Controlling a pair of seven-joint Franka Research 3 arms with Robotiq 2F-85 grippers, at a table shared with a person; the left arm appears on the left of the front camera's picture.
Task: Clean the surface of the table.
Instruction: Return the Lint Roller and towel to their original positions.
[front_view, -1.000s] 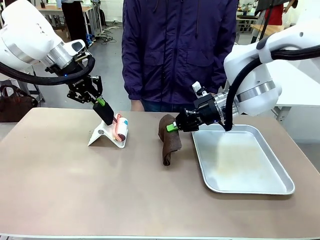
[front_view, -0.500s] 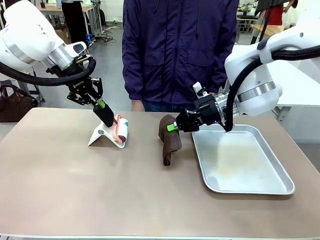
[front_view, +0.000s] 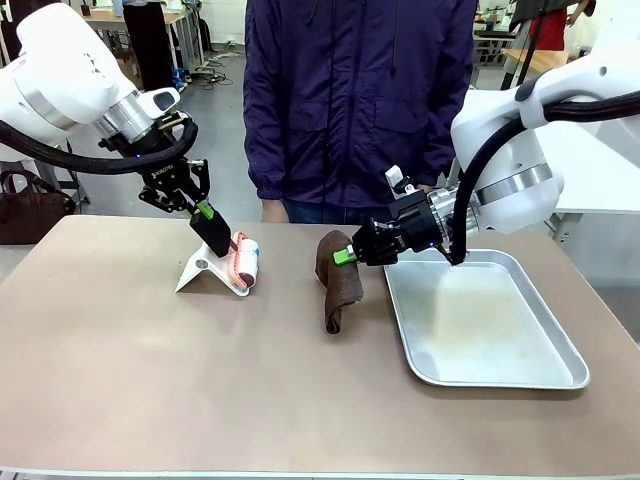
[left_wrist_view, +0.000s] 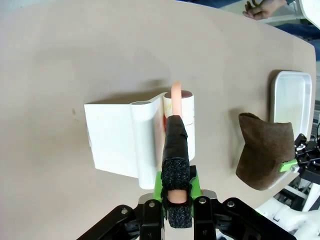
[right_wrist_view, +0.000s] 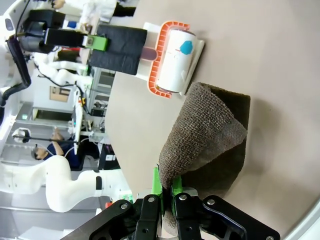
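1. L gripper (front_view: 218, 240) clamped tight on lint roller (front_view: 244, 262) handle, above white holder (front_view: 205, 271).
2. R gripper (front_view: 345, 256) pinching brown cloth (front_view: 340, 283), corner lifted.
3. Table (front_view: 200, 380) under both; metal tray (front_view: 480, 320) on its right part.

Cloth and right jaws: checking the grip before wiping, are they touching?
Touching. The right wrist view shows the right gripper with jaws shut on the cloth edge.

I see white glossy arms, silver wrist rings, thick black cables looping off both. Left gripper (front_view: 222, 245) and right gripper (front_view: 343, 256): black linkage, green pads. Person (front_view: 358, 100) far side: purple zip jacket.
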